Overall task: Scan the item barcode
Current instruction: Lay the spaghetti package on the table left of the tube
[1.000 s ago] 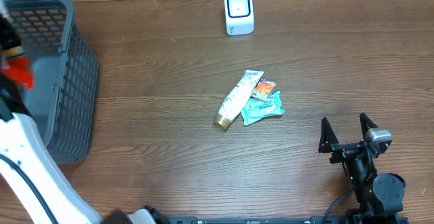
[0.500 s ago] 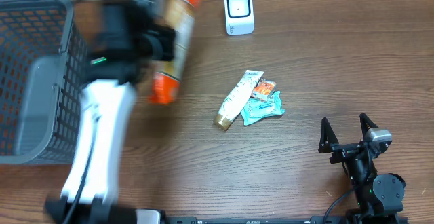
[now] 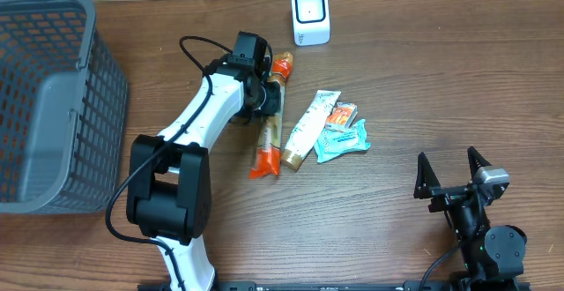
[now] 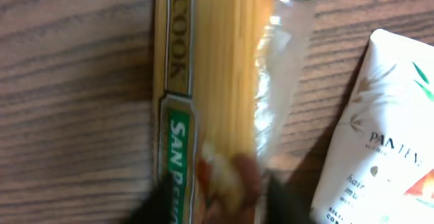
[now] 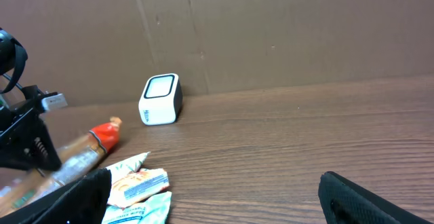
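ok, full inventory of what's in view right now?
basket: 1, grey mesh, far left of the table
scanner: 1, white, back centre, upright
spaghetti pack: 1, clear with orange ends, lying centre-left, left of the tube
tube: 1, white with gold cap, lying centre
teal packet: 1, teal, right of the tube
small packet: 1, orange, just behind the teal packet
table: 1, brown wood
cardboard wall: 1, brown, behind the table
left gripper: 1, black on a white arm, at the upper part of the spaghetti pack, grip unclear
right gripper: 1, black, front right, open and empty
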Action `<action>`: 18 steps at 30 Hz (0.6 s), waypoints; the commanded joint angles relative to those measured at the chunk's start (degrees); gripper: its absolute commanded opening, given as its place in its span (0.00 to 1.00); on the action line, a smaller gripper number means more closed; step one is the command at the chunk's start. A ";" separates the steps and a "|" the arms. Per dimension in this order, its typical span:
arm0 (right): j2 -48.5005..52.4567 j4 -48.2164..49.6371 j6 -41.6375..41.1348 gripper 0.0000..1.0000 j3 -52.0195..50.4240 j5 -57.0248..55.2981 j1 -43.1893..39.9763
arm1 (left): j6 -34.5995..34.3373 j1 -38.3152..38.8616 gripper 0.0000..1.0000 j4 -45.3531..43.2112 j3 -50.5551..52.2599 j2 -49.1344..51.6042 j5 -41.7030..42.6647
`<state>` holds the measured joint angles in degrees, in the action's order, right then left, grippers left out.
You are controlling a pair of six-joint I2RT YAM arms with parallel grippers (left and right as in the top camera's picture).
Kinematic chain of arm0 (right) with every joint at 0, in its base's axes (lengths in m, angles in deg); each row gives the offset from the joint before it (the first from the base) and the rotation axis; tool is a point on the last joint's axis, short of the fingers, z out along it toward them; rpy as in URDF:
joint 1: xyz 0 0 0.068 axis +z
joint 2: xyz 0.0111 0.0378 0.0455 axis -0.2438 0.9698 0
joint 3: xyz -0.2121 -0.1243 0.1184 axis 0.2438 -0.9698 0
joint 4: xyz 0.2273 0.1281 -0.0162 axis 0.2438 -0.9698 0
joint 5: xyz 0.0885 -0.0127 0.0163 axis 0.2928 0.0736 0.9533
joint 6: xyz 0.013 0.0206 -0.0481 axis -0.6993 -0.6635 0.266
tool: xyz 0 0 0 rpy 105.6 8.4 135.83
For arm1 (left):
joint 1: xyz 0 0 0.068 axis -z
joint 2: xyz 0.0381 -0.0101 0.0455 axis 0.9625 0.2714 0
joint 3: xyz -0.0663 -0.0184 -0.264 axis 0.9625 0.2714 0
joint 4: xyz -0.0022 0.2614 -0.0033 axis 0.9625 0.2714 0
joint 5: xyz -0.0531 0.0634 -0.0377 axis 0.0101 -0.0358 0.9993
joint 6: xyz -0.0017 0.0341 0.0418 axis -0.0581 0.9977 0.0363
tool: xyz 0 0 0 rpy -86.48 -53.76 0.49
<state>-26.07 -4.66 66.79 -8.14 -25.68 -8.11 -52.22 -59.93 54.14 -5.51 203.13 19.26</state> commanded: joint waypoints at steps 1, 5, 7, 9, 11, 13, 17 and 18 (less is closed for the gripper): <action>-0.42 0.20 -0.02 1.00 -0.61 -0.09 -0.35 | -1.27 1.05 0.79 0.44 -1.53 0.48 1.53; -0.42 0.22 -0.02 1.00 -0.61 -0.09 -0.35 | -0.22 0.92 1.00 1.64 -3.54 -0.22 6.21; -0.42 0.20 -0.02 1.00 -0.61 -0.09 -0.35 | -0.02 0.61 1.00 3.72 -6.08 -1.29 6.80; -0.42 0.20 -0.02 1.00 -0.61 -0.09 -0.35 | 1.46 0.20 1.00 7.21 -10.19 -2.99 6.75; -0.42 0.22 -0.02 1.00 -0.61 -0.11 -0.35 | 4.00 -0.39 1.00 10.97 -14.78 -4.98 6.75; -0.42 0.66 -0.02 1.00 -0.59 -0.11 -0.35 | 6.49 -1.18 1.00 14.88 -19.30 -6.82 6.75; -0.42 1.49 0.00 1.00 -0.59 -1.68 -0.35 | 10.19 -4.00 1.00 21.66 -27.52 -11.19 6.71; -0.42 2.19 -0.04 1.00 -0.59 -1.51 -0.35 | 10.34 -4.74 1.00 22.43 -28.37 -12.07 6.71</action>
<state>-26.07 -3.94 66.77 -8.14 -25.87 -8.13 -46.19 -62.07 74.47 -28.90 196.68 25.03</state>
